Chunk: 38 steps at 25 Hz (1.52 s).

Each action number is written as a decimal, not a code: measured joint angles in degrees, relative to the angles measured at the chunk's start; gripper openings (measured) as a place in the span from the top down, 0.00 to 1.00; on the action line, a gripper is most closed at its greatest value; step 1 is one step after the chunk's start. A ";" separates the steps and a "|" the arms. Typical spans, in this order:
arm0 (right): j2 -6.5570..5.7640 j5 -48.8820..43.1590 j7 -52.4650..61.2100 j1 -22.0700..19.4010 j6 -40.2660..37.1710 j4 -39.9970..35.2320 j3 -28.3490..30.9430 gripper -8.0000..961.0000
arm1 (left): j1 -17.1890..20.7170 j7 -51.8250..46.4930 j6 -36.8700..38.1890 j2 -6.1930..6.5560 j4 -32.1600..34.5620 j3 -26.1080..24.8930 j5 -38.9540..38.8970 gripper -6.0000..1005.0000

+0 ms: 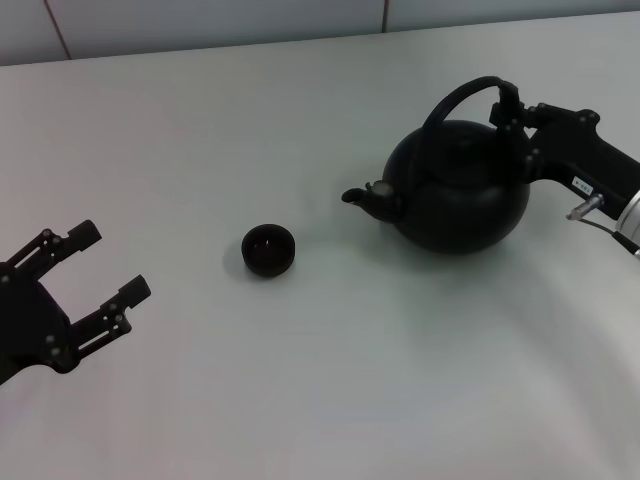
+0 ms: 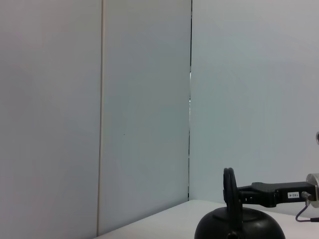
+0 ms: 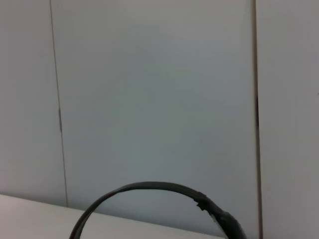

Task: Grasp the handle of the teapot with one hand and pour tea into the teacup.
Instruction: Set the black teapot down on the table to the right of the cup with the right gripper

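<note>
Right end effector at far right of head view, fingers pinched on handle near its right-hand end, high on the arch; no gap visible betw. fingers and handle. Arm body runs off to the right edge. Same end effector seen from left wrist view as a horizontal black bar meeting the handle edge-on. Right wrist view: only the handle arc against wall panels, grip point at its lower end.

Directly below and left of grip: teapot, round, matte black, sitting upright on surface. Spout points left, toward teacup. Lid knob not clear.

Teacup left of spout tip and a bit nearer the robot, well apart from teapot, not touching it. Upright, mouth up; contents can't tell.

Left end effector at lower-left of head view, fingers spread wide, holding nothing, well apart from teacup, well above the surface. Teacup lies betw. it and teapot.

Behind all: pale wall panels w/ vertical seams. Teapot top at bottom of left wrist view.
</note>
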 joint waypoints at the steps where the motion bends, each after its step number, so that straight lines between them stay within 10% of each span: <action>1: -0.01 0.00 -0.23 0.15 0.19 0.30 0.00 0.88 | 0.00 0.01 0.00 0.00 0.00 0.00 0.00 0.21; 22: 0.00 0.02 -2.47 0.41 3.02 1.85 1.97 0.80 | -0.04 -0.02 0.35 -0.09 -0.21 0.00 -0.54 0.21; 34: 0.00 0.03 -2.47 -0.55 0.89 1.81 1.81 0.37 | 0.02 -0.02 0.70 -0.09 -0.18 0.00 -0.71 0.21; 38: -0.01 -0.19 -3.10 -3.55 -3.81 1.34 1.77 0.37 | 0.01 0.23 0.71 -0.09 -0.23 0.02 -0.72 0.21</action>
